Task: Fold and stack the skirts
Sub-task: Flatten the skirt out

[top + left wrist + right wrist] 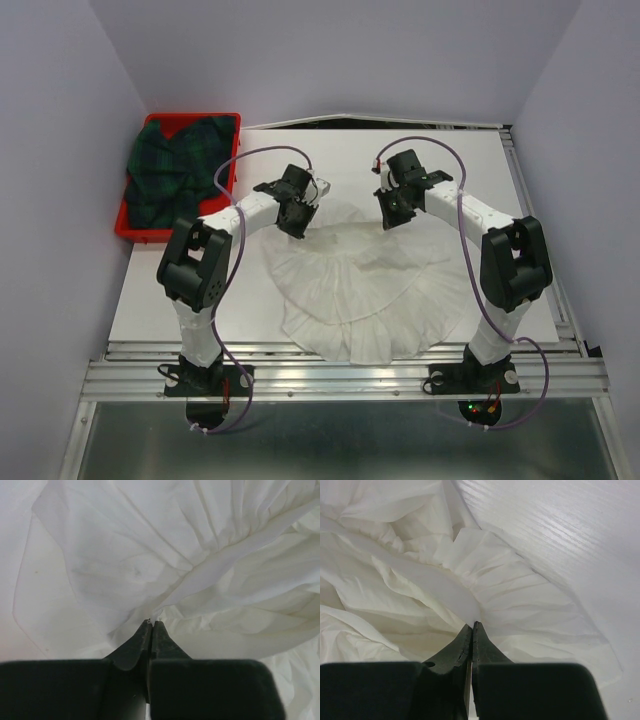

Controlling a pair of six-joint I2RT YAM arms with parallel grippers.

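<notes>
The white ruffled skirt (365, 290) lies spread on the white table, its round hem toward the near edge. My left gripper (297, 222) is shut on the left end of the skirt's waistband; in the left wrist view its jaws (151, 623) pinch a fold of white cloth (150, 555). My right gripper (390, 215) is shut on the skirt's waistband, well in from its right edge; the right wrist view shows its jaws (472, 626) closed on the ruffled cloth (495, 580). The dark green-and-navy plaid skirt (175, 170) lies crumpled in the red tray (128, 228) at the far left.
The white table board (500, 190) shows to the right of and behind the skirt. Lavender walls close in the left, right and back. A metal rail frame (340, 375) runs along the near edge by the arm bases.
</notes>
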